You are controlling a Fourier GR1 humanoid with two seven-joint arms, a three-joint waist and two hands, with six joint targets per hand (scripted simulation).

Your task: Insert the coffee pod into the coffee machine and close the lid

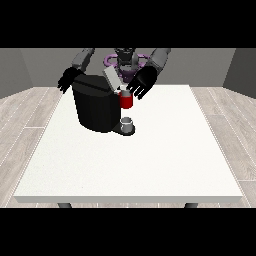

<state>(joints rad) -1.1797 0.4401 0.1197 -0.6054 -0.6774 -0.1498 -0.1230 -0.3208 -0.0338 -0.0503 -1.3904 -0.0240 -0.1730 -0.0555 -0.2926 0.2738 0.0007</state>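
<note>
White table (150, 160) on wood-plank floor (25, 120); small grey cup (127, 123) near the middle.

You see a black coffee machine (95, 107) with a red front part (126, 101), grey raised lid (112, 79), grey cup (127, 122), white table (150, 165), 2 black hands (141, 82) (67, 80).

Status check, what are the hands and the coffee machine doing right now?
Both hands open: view's-right hand over the red holder, view's-left hand behind the coffee machine. Lid up. Pod not visible. Cup under spout.
</note>
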